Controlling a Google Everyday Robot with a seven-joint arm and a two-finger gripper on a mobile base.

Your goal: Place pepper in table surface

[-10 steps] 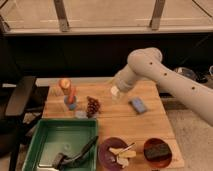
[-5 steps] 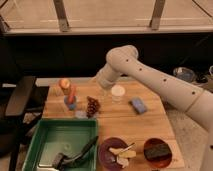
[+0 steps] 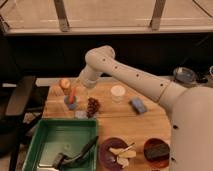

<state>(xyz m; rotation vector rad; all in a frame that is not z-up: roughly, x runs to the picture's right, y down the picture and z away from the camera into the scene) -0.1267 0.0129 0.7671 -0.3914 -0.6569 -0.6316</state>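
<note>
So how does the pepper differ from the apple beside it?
The pepper is slim, orange-red and roughly upright; the apple is round and peach-coloured. The pepper is nearer the camera, the apple just behind it. Both sit at the left end of the table surface as seen, with the gripper close beside them.

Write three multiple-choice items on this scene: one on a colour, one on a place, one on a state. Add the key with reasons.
1. The tray is: A green; B yellow; C white.
2. The gripper is: A over the tray; B by the pepper, at the table surface's picture-left end; C at its right edge.
3. The tray: A holds dark utensils; B is empty; C is overturned.
Key: A, its plastic is green; B, the arm ends beside the pepper; A, utensils lie inside.
</note>
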